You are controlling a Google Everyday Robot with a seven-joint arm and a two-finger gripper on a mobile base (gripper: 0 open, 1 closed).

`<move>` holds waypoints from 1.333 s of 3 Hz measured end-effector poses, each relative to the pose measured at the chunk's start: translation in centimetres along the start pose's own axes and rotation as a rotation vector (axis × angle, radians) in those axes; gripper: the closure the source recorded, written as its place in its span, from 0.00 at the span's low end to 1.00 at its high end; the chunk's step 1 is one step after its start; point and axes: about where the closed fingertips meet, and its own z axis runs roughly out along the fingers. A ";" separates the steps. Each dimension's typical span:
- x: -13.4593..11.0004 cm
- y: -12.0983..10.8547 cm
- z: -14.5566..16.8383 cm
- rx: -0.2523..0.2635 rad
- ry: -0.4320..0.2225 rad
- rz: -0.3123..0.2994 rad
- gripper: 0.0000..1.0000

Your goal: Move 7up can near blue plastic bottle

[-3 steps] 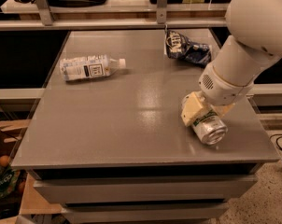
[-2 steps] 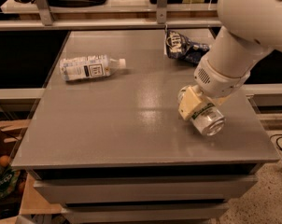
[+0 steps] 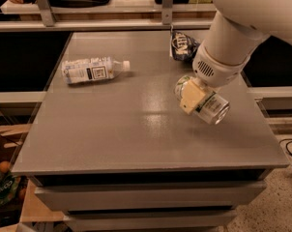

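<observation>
Grey bench (image 3: 136, 134) across most of the view. White arm (image 3: 242, 18) reaching in over the bench's far right corner. Clear bottle (image 3: 90, 70) lying on its side on the bench's far left part, white cap pointing right. Dark snack bag (image 3: 183, 45) at the bench's far edge. Can (image 3: 212, 108) at the bench's right side, tilted, shiny end toward the near right. End effector (image 3: 194, 96) clamped around the can.

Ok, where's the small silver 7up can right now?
The 7up can is over the right of the table in the camera view, clamped in the gripper, in front of the dark blue snack bag, right of the clear plastic bottle.
</observation>
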 end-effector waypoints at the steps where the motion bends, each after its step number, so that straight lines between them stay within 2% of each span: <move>1: 0.0 0.0 0.0 -0.001 0.000 0.001 1.00; 2: -0.2 0.3 0.2 -0.007 -0.012 -0.016 1.00; 3: -2.9 1.9 0.8 0.005 -0.019 -0.140 1.00; 4: -6.7 4.5 1.2 0.028 -0.011 -0.295 1.00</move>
